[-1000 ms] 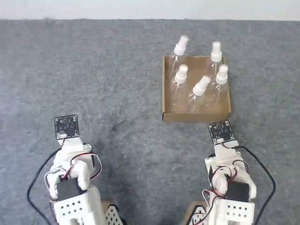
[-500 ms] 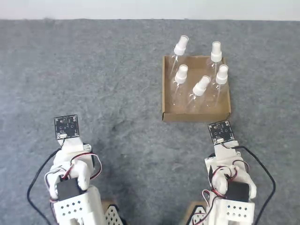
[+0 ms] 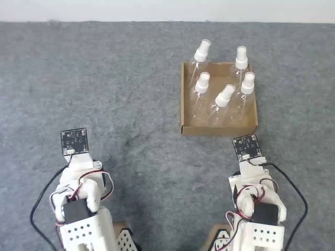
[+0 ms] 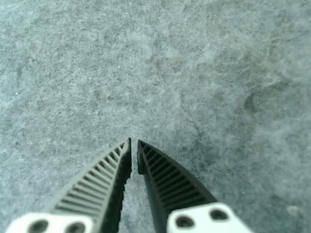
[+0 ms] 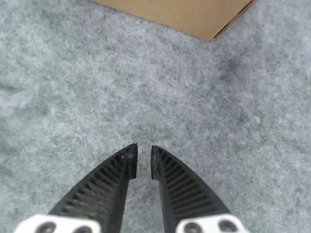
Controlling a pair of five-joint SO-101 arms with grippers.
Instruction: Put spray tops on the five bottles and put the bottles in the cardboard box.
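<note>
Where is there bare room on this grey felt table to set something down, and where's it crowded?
Bare: the grey felt table ahead of the left arm, beside the brown cardboard box, and the strip between it and the right arm. Crowded: the box, holding five clear plastic bottles with white spray tops.

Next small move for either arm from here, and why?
Probably none; I'd leave both arms parked. All five bottles appear to stand inside the cardboard box, each with a white spray top on. The left claw and right claw sit near shut over the grey mat, gripping nothing, so nothing seems left to pick up.
</note>
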